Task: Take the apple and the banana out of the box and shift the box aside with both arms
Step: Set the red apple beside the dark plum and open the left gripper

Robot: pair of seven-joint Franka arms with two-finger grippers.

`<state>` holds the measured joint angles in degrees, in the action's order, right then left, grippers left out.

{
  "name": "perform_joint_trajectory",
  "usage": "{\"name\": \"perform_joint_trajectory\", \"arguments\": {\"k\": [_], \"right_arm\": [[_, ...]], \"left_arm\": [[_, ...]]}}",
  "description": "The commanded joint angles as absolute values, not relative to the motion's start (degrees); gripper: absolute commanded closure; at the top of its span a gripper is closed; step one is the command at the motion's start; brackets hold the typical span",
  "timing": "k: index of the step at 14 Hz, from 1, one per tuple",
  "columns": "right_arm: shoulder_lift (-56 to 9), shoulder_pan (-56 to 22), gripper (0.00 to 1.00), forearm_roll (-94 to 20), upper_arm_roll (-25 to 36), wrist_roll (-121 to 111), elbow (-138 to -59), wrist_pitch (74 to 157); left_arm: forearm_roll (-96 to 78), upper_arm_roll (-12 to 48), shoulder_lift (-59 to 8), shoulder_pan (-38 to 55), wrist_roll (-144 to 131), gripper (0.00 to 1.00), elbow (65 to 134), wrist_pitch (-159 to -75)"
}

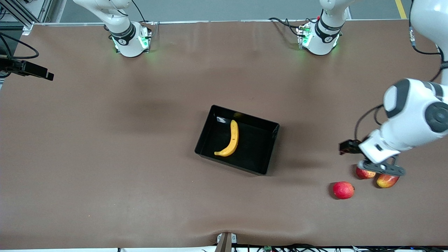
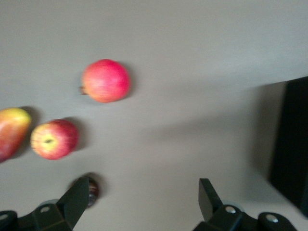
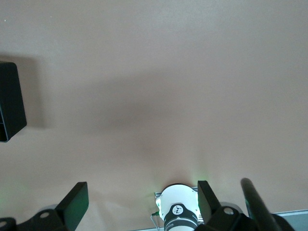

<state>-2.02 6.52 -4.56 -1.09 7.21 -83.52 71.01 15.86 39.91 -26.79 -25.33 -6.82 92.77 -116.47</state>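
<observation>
The left gripper [image 2: 139,202] was moving well above the apple [image 1: 364,173], fingers apart; the right gripper [image 3: 139,202] waited open above the table [image 1: 105,157]. The banana [image 1: 230,140] lay in the box [image 1: 271,150].

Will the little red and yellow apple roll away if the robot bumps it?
Probably a bit. The apple is round and sits loose on the flat table, so a nudge could send it toward the mango beside it. Its skin looks smooth, so the open left gripper may slip unless it closes around the middle.
</observation>
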Motion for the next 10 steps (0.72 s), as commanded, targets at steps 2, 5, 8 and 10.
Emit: {"name": "perform_joint_trajectory", "arguments": {"k": [2,5,8,10], "right_arm": [[-2.11,6.94,0.0,-4.92,-1.23,6.86,-83.06,70.4],[-2.11,6.94,0.0,-5.01,-1.23,6.86,-83.06,70.4],[-2.11,6.94,0.0,-5.01,-1.23,6.94,-83.06,70.4],[-2.11,6.94,0.0,-5.01,-1.23,6.86,-83.06,70.4]], "left_arm": [[15.91,43.33,-25.75,-18.67,-20.79,0.0,94.66,-116.63],[17.13,43.33,-27.85,-11.53,-30.03,0.0,93.96,-117.86],[20.38,43.16,-30.4,-4.33,-37.5,0.0,92.73,-118.74],[22.75,43.15,-33.03,-0.55,-41.81,0.0,91.51,-120.14]]}}
